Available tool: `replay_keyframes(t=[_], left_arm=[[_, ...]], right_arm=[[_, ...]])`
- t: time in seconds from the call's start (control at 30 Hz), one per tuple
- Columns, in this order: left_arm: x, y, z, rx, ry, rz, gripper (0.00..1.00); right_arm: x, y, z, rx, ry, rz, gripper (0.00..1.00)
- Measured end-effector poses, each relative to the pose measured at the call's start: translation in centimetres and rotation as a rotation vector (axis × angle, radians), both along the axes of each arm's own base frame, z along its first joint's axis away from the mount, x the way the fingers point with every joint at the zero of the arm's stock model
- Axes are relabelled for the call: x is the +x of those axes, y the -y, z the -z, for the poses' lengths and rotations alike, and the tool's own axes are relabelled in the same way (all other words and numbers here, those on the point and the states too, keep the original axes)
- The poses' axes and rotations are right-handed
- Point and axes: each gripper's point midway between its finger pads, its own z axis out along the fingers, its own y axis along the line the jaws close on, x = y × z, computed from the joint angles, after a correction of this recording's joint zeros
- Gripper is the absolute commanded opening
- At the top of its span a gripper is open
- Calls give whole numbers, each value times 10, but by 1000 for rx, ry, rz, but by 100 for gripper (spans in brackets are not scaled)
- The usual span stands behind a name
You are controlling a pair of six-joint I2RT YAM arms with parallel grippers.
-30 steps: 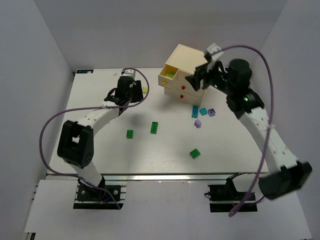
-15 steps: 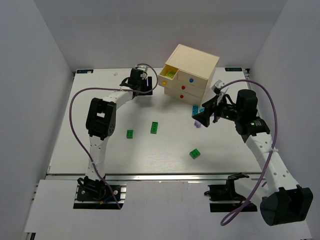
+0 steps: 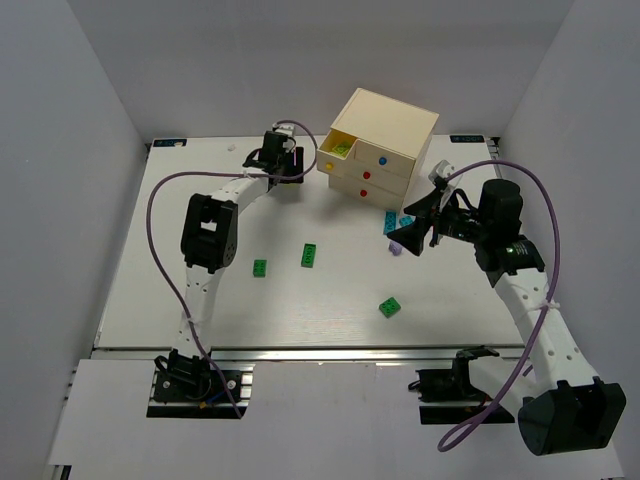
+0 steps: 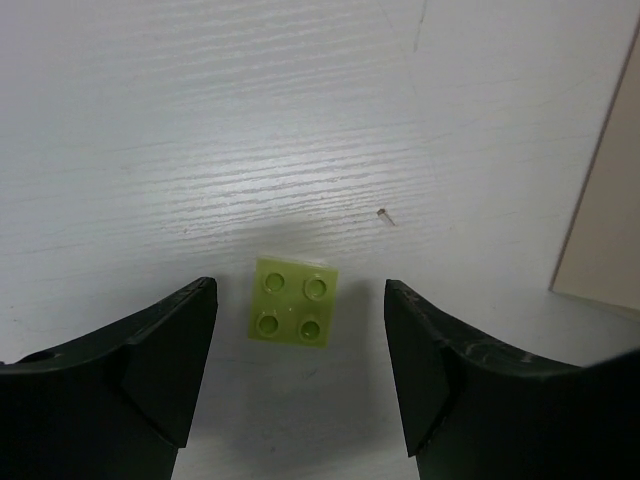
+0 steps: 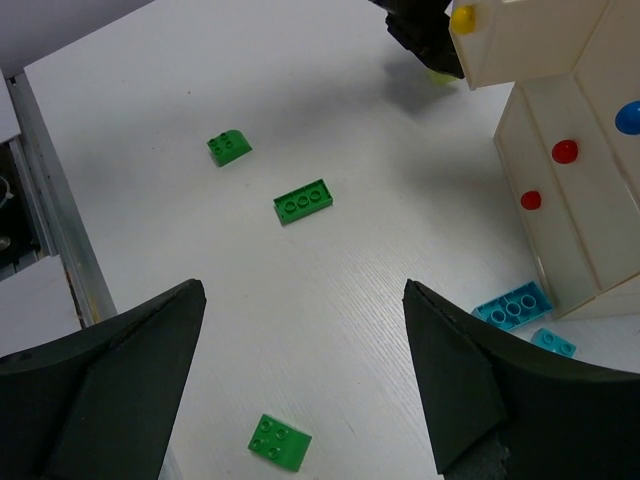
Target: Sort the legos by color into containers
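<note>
The left jaws hang released low over the far side of the table (image 3: pixel 150 300), just left of the chest (image 3: pixel 385 125). In the left wrist view, 1 lime brick (image 4: pixel 294 300) with 4 studs lies flat on the table between the 2 fingers (image 4: pixel 160 370), touching neither.

The chest's top drawer (image 3: pixel 338 150), the one with the yellow knob (image 3: pixel 327 167), stands pulled out and holds lime bricks. The fronts with the blue knob (image 3: pixel 381 159) and the 2 red knobs (image 3: pixel 372 175) are pushed in.

The right jaws are released too, spread wide and empty, in front of the chest and to its right. Their camera shows 2 teal bricks (image 5: pixel 512 304) lying at the chest's foot. 3 green bricks (image 3: pixel 310 256) lie well apart on the middle of the table, 1 of them nearer the front edge. 1 lilac brick (image 3: pixel 394 250) peeks out just beside the right jaws in the top view.
</note>
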Motion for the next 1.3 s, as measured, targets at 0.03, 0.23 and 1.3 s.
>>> replay_keyframes(t=[0.03,0.23,1.3], left_arm=[[0,0,5,2,-7,1,77],[1,0,21,10,-31,-1,72],[-117,16,-318,-436,491,256,8]], right_arm=[[0,0,0,0,-2,1,85],[2,2,2,3,-10,2,85],[26,32,54,-17,-98,118,0]])
